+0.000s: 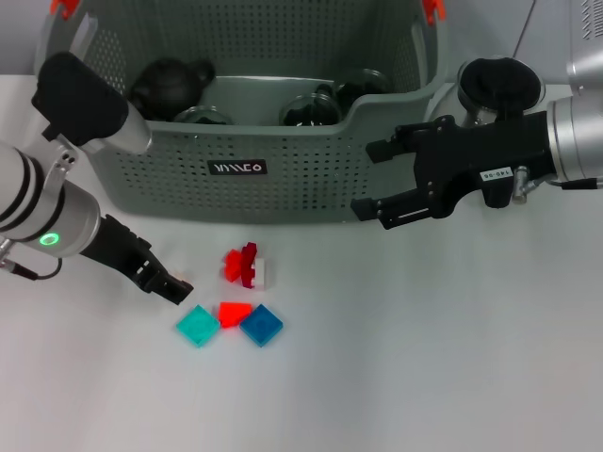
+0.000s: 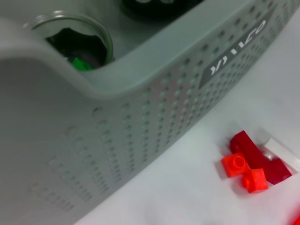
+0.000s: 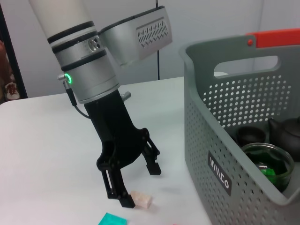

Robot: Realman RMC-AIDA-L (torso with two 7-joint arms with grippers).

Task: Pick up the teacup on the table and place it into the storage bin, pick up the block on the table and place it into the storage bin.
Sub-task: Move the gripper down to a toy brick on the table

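The left gripper (image 1: 168, 282) is hovering low over the table (image 1: 424, 358) with its fingers parted, as the right wrist view is showing most plainly, and a small pale block (image 3: 141, 200) is lying just beside one fingertip (image 3: 126, 201), seemingly outside the gap rather than between the two. Whether fingertip and block are touching, I cannot tell. Moving rightward from those fingers, a loose patch of pieces is sitting near: a teal tile (image 1: 197, 326), a red block (image 1: 234, 314) and a blue tile (image 1: 261, 325), with a red-and-white brick cluster (image 1: 247, 266) a little beyond them toward the storage bin (image 1: 283, 155). No long axis is showing on the pale block. In my judgement the left arm is much the nearer to every block, and the coming move is turning on shifting its fingers sideways so the pale block falls between them.

Farther right, the right gripper (image 1: 382, 184) is hanging with its fingers spread and empty at the bin's front wall, well apart from the blocks. Glass cups (image 1: 311, 108) and a dark teapot (image 1: 170, 85) are already sitting inside the bin
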